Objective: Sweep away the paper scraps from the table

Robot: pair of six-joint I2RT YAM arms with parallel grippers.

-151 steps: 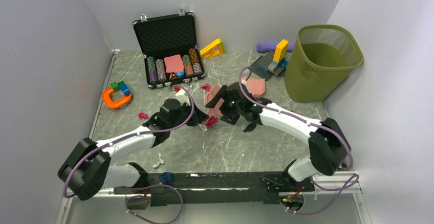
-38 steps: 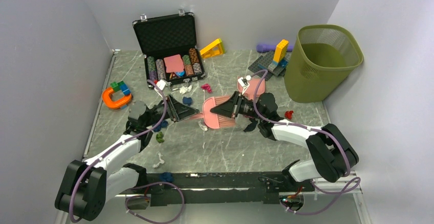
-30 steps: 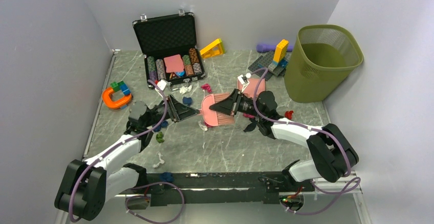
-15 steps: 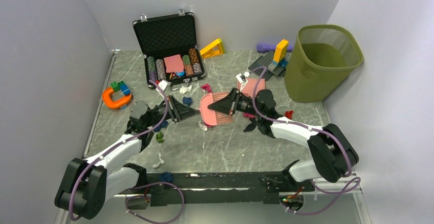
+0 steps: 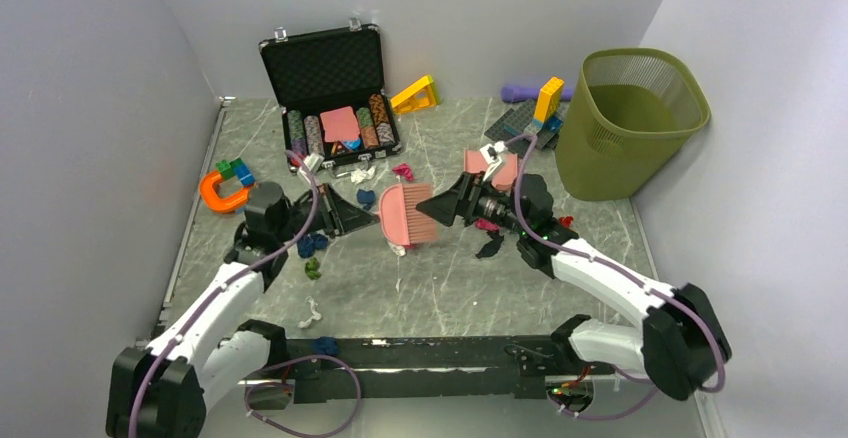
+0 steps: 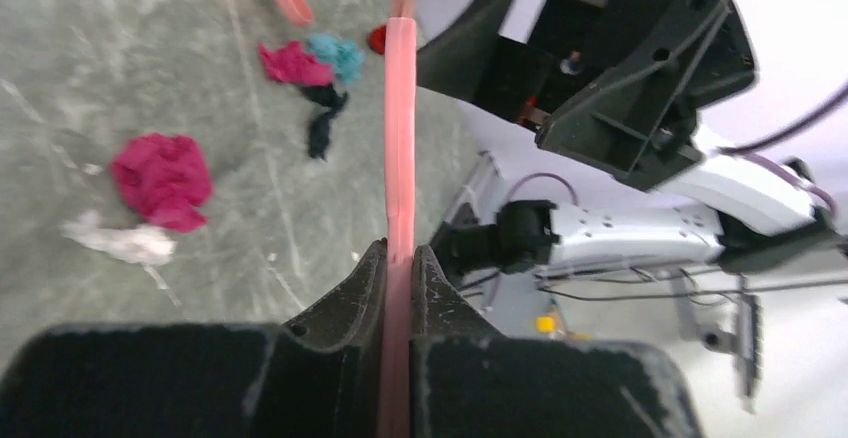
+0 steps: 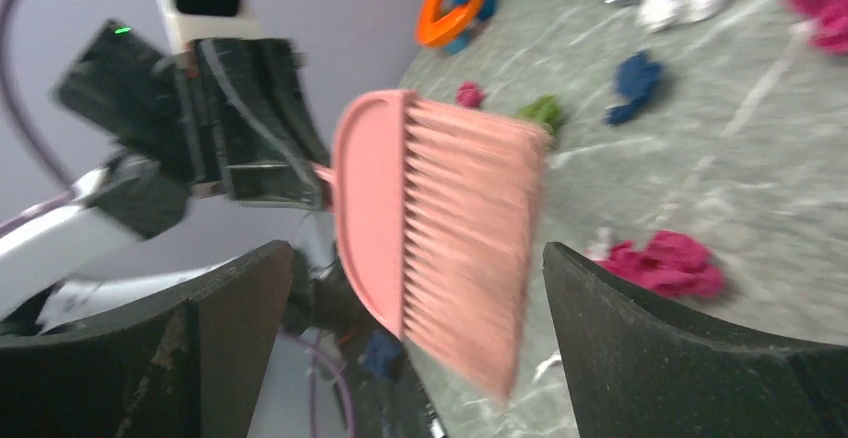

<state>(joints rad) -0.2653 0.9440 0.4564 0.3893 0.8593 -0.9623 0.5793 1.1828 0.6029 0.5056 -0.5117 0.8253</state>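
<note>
Two claws nose to nose at mid-frame in the top view, with a pink brush (image 5: pixel 403 213) between them. Clenched on the brush handle: left gripper (image 5: pixel 345 215), the thin pink strip seen edge-on from its own wrist and pinched between both fingers. Spread wide and grasping nothing: right gripper (image 5: pixel 442 204), its fingers standing well apart on either side of the brush head in its own wrist view.

Long axis of the brush running left to right across the frame, handle at the left in the clenched claw, bristles fanned rightward toward the released one. Looks lifted off the table (image 5: pixel 450 288); contact at the bristle tips too blurred to tell.

Strewn round the table rather than heaped in one place: paper scraps (image 5: pixel 313 268).
- Magenta and white wads just below the brush head.
- Navy and green ones at lower left, near the left forearm.
- Magenta, white and navy ones above, by the open case (image 5: pixel 322 63).
- Black, magenta and teal ones under the right arm.

Nearest target therefore straight below the bristles, toward the bottom of the frame. Left arm nearer and holding the tool, so probably the sweeping arm. Likely calls for turning the bristles down and lowering them before any stroke.
</note>
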